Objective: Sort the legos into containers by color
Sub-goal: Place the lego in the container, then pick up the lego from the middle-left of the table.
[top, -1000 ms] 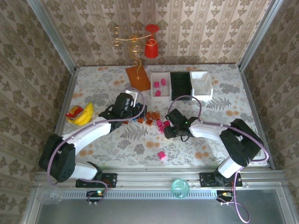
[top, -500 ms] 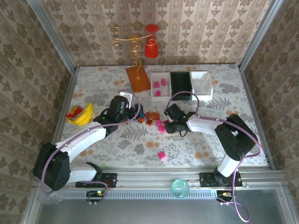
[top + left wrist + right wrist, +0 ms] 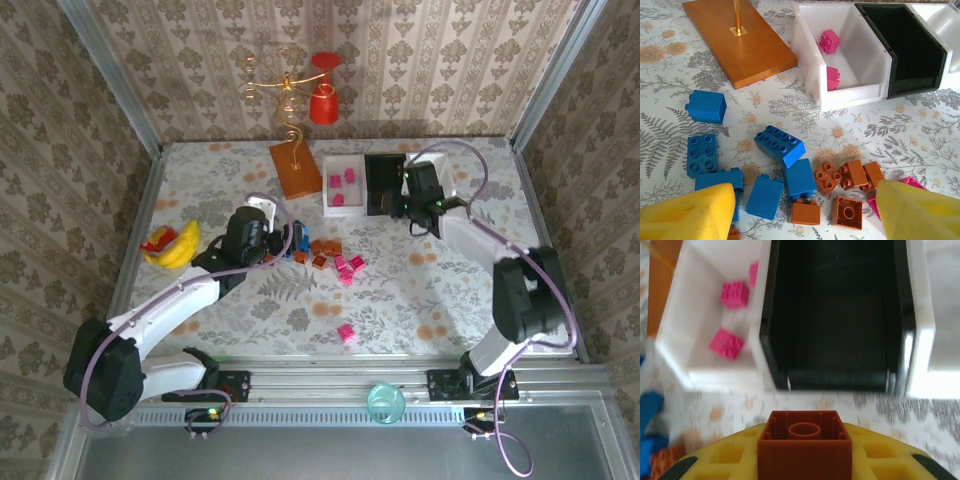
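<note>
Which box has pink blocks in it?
The white bin on the left, next to the orange board; pink legos lie inside. The black bin beside it looks empty.

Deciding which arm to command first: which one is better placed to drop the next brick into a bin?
Right. The right fingers already grip an orange-brown brick just in front of the empty black bin. The left fingers are open and empty above the pile.

Three bins: two white, one black. Three pink legos inside leftmost bin. Six blue legos on table. One banana toy, one red cup.
</note>
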### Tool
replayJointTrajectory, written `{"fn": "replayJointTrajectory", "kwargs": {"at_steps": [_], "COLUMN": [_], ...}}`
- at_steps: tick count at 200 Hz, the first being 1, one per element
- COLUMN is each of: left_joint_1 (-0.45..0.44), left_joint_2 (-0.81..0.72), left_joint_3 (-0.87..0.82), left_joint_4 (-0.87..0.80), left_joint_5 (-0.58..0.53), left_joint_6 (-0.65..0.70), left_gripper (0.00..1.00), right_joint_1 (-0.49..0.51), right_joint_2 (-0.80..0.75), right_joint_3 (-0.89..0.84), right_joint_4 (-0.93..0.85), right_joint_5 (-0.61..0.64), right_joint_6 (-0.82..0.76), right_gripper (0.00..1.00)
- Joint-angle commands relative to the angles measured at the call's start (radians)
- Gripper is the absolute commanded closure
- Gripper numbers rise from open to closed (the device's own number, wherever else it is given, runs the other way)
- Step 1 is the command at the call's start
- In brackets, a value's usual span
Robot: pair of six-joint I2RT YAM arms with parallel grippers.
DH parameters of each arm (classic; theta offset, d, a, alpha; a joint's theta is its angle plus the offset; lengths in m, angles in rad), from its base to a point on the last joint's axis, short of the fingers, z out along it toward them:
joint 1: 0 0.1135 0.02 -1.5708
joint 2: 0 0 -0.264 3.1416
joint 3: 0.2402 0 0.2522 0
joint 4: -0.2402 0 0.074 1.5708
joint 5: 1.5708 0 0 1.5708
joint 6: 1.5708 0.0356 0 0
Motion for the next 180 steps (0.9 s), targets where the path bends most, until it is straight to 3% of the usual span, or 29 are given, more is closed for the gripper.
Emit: {"fn": "replayJointTrajectory", "kwargs": {"at_steps": [1,44,73,112,142,162,180], "left_joint_1": [0.01,0.02,0.036,0.075,0.143,0.231,0.251], "left_joint_2": [-0.051,-0.107,-0.114,-0.12,-0.104,-0.048,0.017], "left_joint_3": [-0.021,-0.06,-0.083,-0.14,-0.186,-0.163,-0.121], "left_joint_4": [-0.025,-0.044,-0.068,-0.063,-0.051,-0.081,-0.122], "left_joint_5": [-0.012,-0.018,-0.014,0.0,0.044,0.112,0.146], "left_joint_6": [-0.019,-0.02,-0.022,-0.035,-0.046,-0.055,-0.039], "left_gripper": [0.24,0.21,0.17,0.16,0.13,0.14,0.18], "right_joint_1": [-0.024,-0.063,-0.067,-0.037,0.079,0.169,0.213], "right_joint_2": [0.155,0.435,0.436,0.167,-0.066,-0.141,-0.173], "right_joint_3": [0.154,0.492,0.579,0.267,-0.061,-0.163,-0.211], "right_joint_4": [0.019,-0.074,-0.133,-0.033,0.07,0.057,0.041], "right_joint_5": [0.015,0.011,0.005,-0.02,-0.023,-0.009,0.002], "right_joint_6": [0.034,0.043,0.023,0.021,0.003,-0.026,-0.024], "right_gripper": [0.66,0.58,0.46,0.36,0.32,0.31,0.3]}}
